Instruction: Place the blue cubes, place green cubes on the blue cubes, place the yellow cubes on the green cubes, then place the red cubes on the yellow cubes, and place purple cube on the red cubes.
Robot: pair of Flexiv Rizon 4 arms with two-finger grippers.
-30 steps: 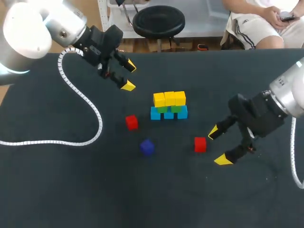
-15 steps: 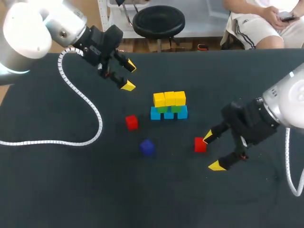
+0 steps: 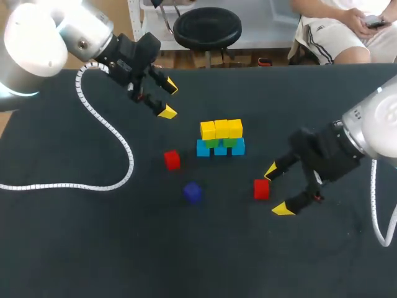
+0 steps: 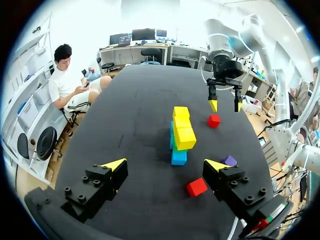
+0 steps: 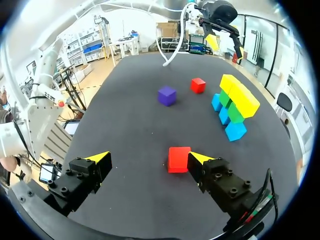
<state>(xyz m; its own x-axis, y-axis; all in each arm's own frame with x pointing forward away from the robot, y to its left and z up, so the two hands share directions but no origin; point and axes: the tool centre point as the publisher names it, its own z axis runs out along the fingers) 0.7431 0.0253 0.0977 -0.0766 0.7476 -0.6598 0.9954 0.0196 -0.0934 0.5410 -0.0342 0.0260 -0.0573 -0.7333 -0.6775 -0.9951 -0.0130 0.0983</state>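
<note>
Hovering over the dark surface (image 3: 93, 248) in the head view, the right tool (image 3: 277, 190) stands spread and empty, just beside a red cube (image 3: 261, 189). The left tool (image 3: 169, 100), also spread and holding nothing, hangs well apart near the far edge. Between them sits the stack: yellow cubes (image 3: 221, 129) on green cubes (image 3: 221, 142) on blue cubes (image 3: 220, 149), with a second red cube (image 3: 172, 159) and the purple cube (image 3: 192, 192) lying loose nearby. The left wrist view shows the stack straight ahead of the left tool's parted fingers, the second red cube (image 4: 196, 187) close beside one finger, and the right tool (image 4: 226, 105) beyond. The right wrist view puts the red cube (image 5: 178, 159) between the wide fingers, hard by one of them; whether it touches cannot be told. The cube looks like a small, stiff, light block with flat, probably smooth faces. It should be taken squarely on two opposite sides, centred between the pads, since a hold on its edges or corners would likely let it twist or slip.
</note>
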